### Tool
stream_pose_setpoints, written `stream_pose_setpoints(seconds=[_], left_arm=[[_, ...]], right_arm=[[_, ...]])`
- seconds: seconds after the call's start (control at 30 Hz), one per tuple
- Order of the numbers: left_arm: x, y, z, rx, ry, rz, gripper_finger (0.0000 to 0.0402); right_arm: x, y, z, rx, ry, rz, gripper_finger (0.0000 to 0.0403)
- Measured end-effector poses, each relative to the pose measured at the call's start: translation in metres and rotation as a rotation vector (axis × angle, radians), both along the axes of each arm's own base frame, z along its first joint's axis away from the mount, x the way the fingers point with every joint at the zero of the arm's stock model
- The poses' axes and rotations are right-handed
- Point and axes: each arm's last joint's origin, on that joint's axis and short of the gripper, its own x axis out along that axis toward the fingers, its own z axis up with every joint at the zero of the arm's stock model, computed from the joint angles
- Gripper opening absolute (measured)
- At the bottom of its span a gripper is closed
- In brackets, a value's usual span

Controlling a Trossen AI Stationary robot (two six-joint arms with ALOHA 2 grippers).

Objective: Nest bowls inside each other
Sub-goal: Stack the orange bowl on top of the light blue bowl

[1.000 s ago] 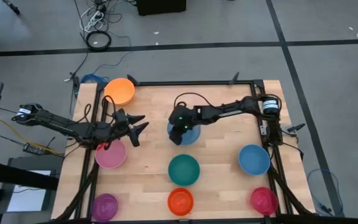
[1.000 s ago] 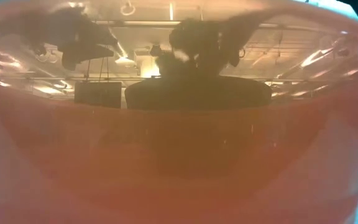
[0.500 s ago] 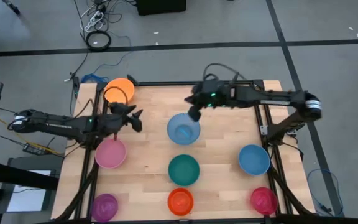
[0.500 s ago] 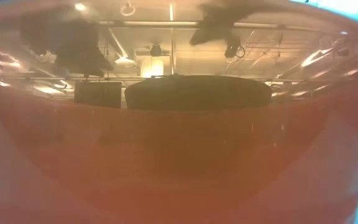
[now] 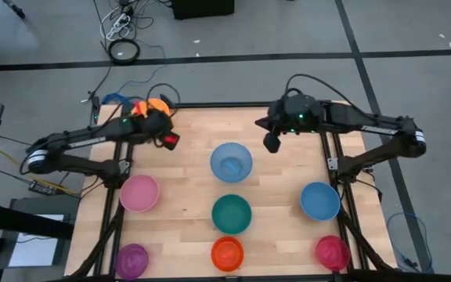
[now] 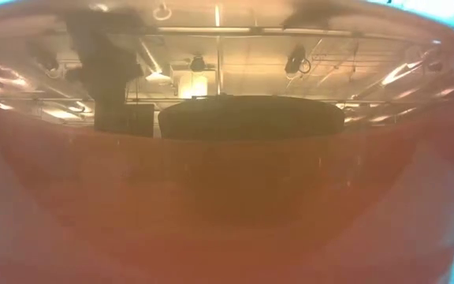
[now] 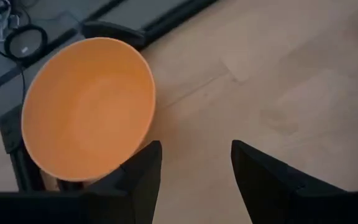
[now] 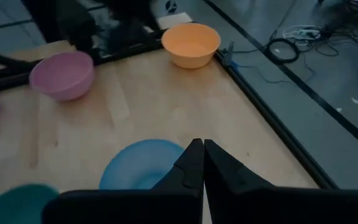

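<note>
Eight bowls sit singly on the desk (image 5: 186,149), none nested yet. Orange bowl (image 5: 153,107) at the 11 o'clock corner, mostly hidden under the left arm in the high view; light blue bowl (image 5: 231,162) near centre; pink bowl (image 5: 139,193) at 9; teal bowl (image 5: 232,213) just past centre toward 6; red-orange bowl (image 5: 227,253) at 6; purple bowl (image 5: 131,260) at 7; second blue bowl (image 5: 320,200) at 3; magenta-red bowl (image 5: 332,252) at 5.

Left gripper (image 5: 165,135) hangs just beside the orange bowl, jaws part open, holding nothing; in the left wrist view one finger stands near the bowl's rim, the other over bare wood. Right gripper (image 5: 272,142) hovers at 1 o'clock, apart from the light blue bowl, jaws shut tight and empty.

Step looks like the first pick: left arm lining up on the orange bowl. Next move likely calls for shifting so the rim sits between the jaws, closing on the wall, then lifting and setting it into a neighbour, perhaps the pink or light blue.
</note>
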Motion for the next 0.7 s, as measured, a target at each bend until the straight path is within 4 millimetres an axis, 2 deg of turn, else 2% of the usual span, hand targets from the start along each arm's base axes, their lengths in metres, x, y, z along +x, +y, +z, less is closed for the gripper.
stream_pose_setpoints(seconds=[0.2, 0.33, 0.53, 0.7], left_arm=[[0.015, 0.037, -0.021, -0.156, 0.174, -0.052, 0.0202], [0.021, 0.052, -0.034, -0.261, 0.291, -0.086, 0.0202], [0.028, 0.066, -0.029, -0.251, 0.328, -0.102, 0.0203], [0.017, 0.083, -0.032, -0.273, 0.381, -0.046, 0.0205]], right_arm=[[-0.023, 0.007, 0.013, -0.006, -0.031, 0.017, 0.0010], [-0.040, 0.009, 0.020, -0.005, -0.049, 0.016, 0.0012], [-0.057, 0.010, 0.025, -0.014, -0.061, -0.024, 0.0012], [-0.060, 0.011, 0.024, 0.003, -0.049, -0.035, 0.0012]])
